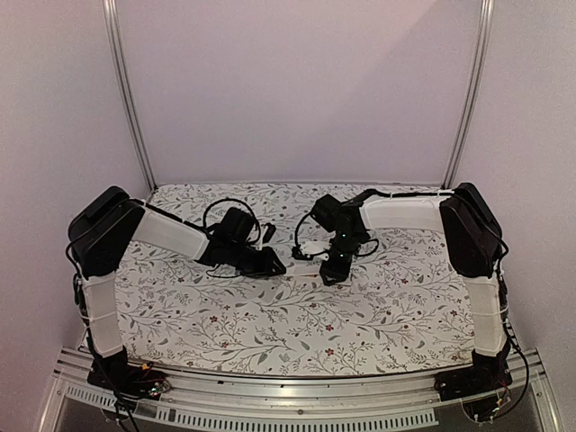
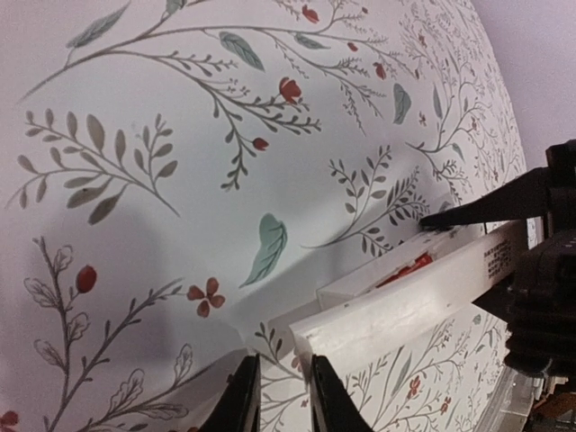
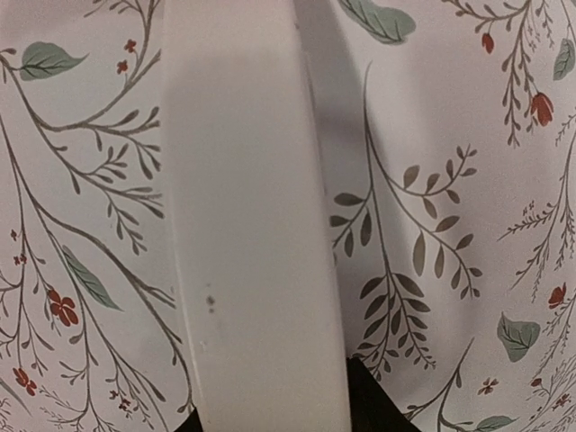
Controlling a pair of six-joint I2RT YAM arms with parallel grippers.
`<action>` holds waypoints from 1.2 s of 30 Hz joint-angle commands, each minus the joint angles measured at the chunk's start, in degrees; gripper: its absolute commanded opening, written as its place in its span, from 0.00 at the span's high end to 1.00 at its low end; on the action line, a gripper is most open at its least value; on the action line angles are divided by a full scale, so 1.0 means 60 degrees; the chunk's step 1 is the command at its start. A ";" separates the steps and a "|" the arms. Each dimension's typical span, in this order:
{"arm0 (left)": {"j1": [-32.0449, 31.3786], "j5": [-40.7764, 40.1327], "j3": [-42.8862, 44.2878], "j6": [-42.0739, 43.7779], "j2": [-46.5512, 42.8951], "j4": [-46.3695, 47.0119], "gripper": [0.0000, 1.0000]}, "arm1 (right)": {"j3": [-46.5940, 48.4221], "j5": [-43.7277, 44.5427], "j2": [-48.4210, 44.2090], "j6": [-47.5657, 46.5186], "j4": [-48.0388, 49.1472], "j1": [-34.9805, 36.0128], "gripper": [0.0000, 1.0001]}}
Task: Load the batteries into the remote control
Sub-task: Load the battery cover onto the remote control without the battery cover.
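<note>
Roughly at the middle of the table, on the flowered cloth (image 2: 162,207), lies the remote control (image 2: 405,310), a slim white bar between the two arms. From the left wrist we see it at an angle. Its long trough is open, and something orange-red sits inside, the batteries (image 2: 407,268). We cannot tell whether one or both are in there.

At the far end of the bar there is a small label (image 2: 500,261) with a few lines of dark print. The letters are too small and too slanted for us to read, so we can give no brand or wording. From the right wrist the remote fills the middle of the view as a plain white face running away from the camera. It carries only two faint dark specks (image 3: 210,301) and no writing.

We see the right gripper (image 1: 331,268) pinching the remote at that labelled end. One dark finger (image 2: 477,211) lies along the far edge of the bar. In its own camera the dark finger bases touch both long edges of the bar.

The left gripper (image 2: 282,373) hovers just beside the near end of the remote. Its fingers are a little parted, with only cloth showing in the narrow gap and nothing held.
</note>
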 commanded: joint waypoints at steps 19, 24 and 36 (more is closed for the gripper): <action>0.0115 -0.0825 -0.0120 0.0344 -0.0388 -0.0410 0.85 | 0.0188 0.0250 0.0335 0.0061 -0.0096 0.0060 0.64; 0.0028 -0.0569 0.0044 0.0361 -0.0092 -0.0374 0.89 | 0.0191 0.0265 0.0335 0.0072 -0.0105 0.0054 0.64; -0.0125 0.0249 0.0198 0.0117 0.0325 0.0322 0.91 | 0.0191 0.0265 0.0378 0.0061 -0.0122 0.0056 0.64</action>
